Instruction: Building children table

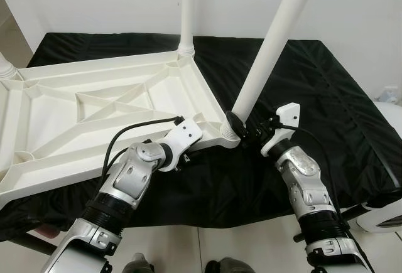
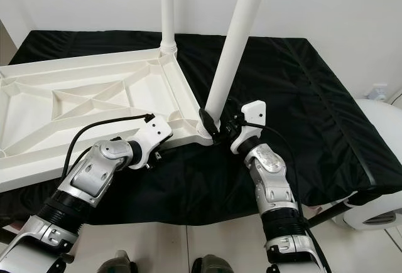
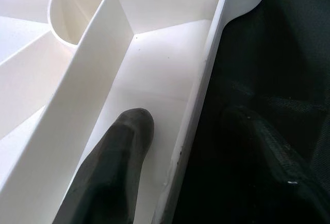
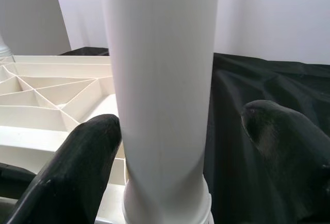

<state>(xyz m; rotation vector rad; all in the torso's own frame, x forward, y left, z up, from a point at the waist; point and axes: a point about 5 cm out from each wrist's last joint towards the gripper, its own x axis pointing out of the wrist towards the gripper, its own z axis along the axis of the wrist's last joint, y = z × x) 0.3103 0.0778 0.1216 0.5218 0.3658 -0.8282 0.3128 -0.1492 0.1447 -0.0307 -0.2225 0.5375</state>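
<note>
**Seating the near leg of the upturned table**

The white plastic tabletop (image 1: 94, 116) lies upside down on a surface draped in black cloth (image 1: 326, 97), ribbed underside up. One leg (image 1: 187, 9) stands upright in the far corner socket. The near leg (image 1: 273, 41) stands upright, its base at the near corner socket (image 1: 231, 133).

The right claw (image 1: 242, 127) is open around the base of the near leg, one finger (image 4: 77, 167) on each side of the tube in the right wrist view. The left claw (image 1: 183, 160) sits at the tabletop's near edge; its wrist view shows one finger (image 3: 111, 172) lying inside the rim channel and a dark shape outside the wall, so it probably pinches the rim, though I cannot tell for certain.

The step in hand looks like seating this leg. To do it well, keep the tube upright over the socket before pressing or turning, since a tilted leg will likely bind. The left claw should brace the tabletop so it does not slide on the cloth.
</note>
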